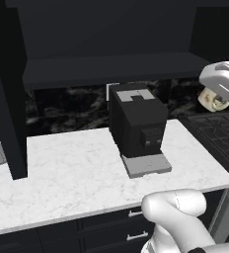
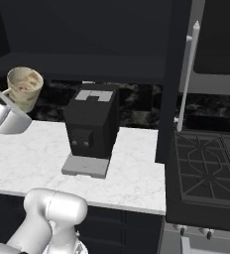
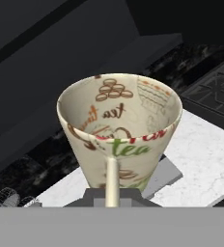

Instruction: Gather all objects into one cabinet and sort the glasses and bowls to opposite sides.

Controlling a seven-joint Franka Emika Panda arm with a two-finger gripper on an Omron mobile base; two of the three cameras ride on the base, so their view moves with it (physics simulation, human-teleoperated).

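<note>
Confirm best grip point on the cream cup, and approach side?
Grip the cup by its thin handle, coming from the handle side. The body flares wide toward the rim, too broad for the jaws. The gripper, shut on that handle, holds it above the counter.

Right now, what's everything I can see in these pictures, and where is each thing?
Cup: one, cream with brown, green and red tea lettering and a handle, held in the air above the counter, clear of the open cabinet.
Coffee machine: one, black with a grey drip tray, standing on the counter.
Counter: one, white marble, with black drawers below bearing silver pulls.
Cabinet: one, black, open, above the counter.
Cabinet door: one, black, with a long silver bar handle.
Stove: one, black with grates, right of the counter.
Gripper: one, shut on the cup's handle.
Robot arm: one, white.
</note>
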